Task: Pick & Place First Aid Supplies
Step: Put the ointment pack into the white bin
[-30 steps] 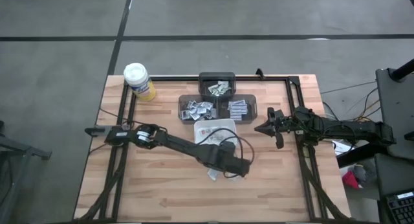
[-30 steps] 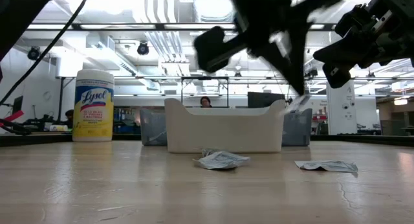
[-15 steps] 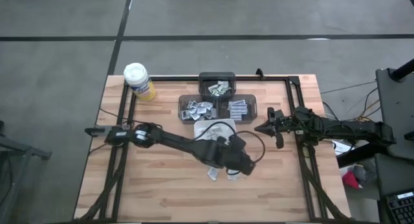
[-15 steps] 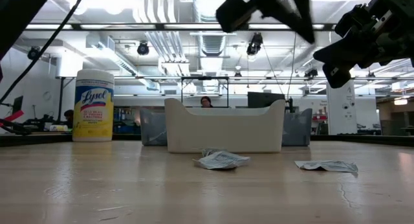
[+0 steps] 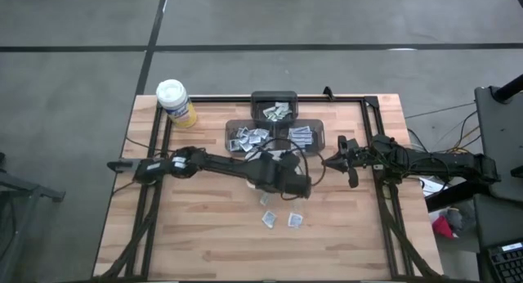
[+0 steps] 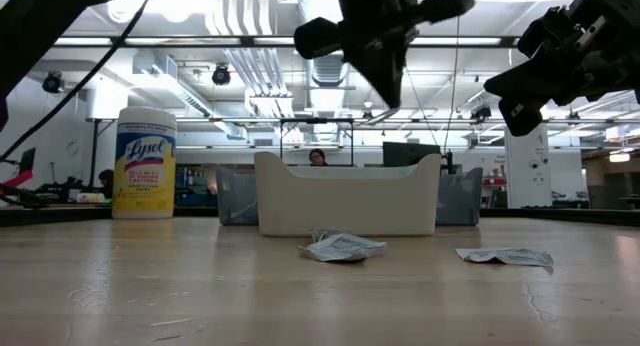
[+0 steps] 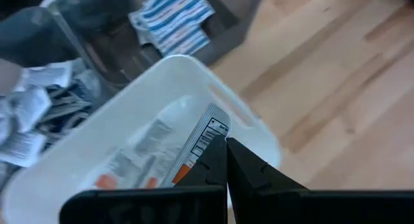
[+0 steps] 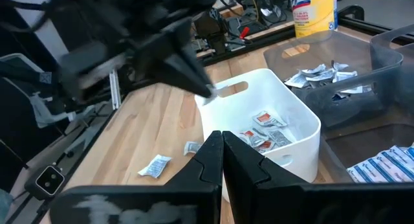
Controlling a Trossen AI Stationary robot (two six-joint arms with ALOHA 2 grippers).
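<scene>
High view: left gripper (image 5: 296,187) reaches across the table's middle, raised over the white dish (image 7: 116,130), fingers pinched on one packet (image 7: 206,136). Three packets (image 5: 282,221) lie toward the near edge. Right gripper (image 5: 328,162) hovers clamped, empty, near the right edge.

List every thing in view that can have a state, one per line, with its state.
Left gripper: shut on a packet, raised over the white dish.
Right gripper: shut, empty, waiting by the table's right edge.
White dish: upright, holds several packets.
Three loose packets: lying flat on the table.
Three grey bins: open, holding sorted packets.
Yellow canister: upright, lid on.
</scene>
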